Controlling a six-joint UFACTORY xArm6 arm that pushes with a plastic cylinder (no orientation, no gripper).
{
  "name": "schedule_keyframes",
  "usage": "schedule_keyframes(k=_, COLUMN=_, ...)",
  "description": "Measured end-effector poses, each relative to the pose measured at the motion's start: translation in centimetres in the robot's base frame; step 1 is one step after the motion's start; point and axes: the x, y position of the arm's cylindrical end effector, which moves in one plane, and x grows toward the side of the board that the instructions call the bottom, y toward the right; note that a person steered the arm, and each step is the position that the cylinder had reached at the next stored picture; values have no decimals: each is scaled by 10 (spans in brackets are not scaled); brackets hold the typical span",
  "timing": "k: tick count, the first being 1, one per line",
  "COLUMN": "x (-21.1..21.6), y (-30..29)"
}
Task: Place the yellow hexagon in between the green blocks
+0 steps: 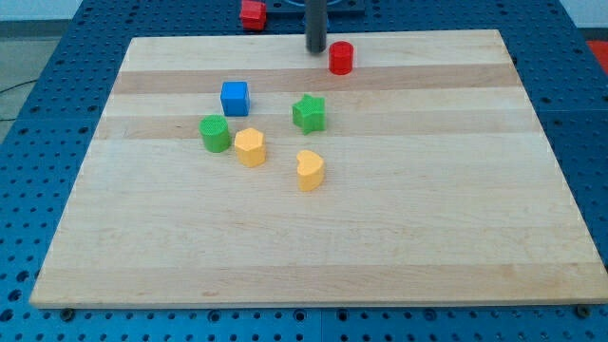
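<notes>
The yellow hexagon lies on the wooden board, just right of and below the green cylinder. The green star lies to the hexagon's upper right. A yellow heart-shaped block lies to the hexagon's lower right. My tip is near the board's top edge, just left of the red cylinder, well above the green star and far from the hexagon.
A blue cube lies above the green cylinder and the hexagon. A red block lies off the board at the view's top. The board rests on a blue perforated table.
</notes>
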Motion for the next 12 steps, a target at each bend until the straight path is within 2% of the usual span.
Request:
schedule_keyframes(k=1, x=71, y=38)
schedule_keyframes(k=2, x=42, y=5)
schedule_keyframes(k=3, x=2, y=-1)
schedule_keyframes(k=4, x=-16, y=53)
schedule_keyframes(k=5, x=30, y=124)
schedule_keyframes(k=6, x=52, y=138)
schedule_keyframes(k=7, x=1, y=124)
schedule_keyframes(k=8, x=69, y=76)
schedule_keyframes(k=9, x=141, y=108)
schedule_keyframes(k=11, x=81, y=91)
schedule_keyframes(k=12, x=66, y=144)
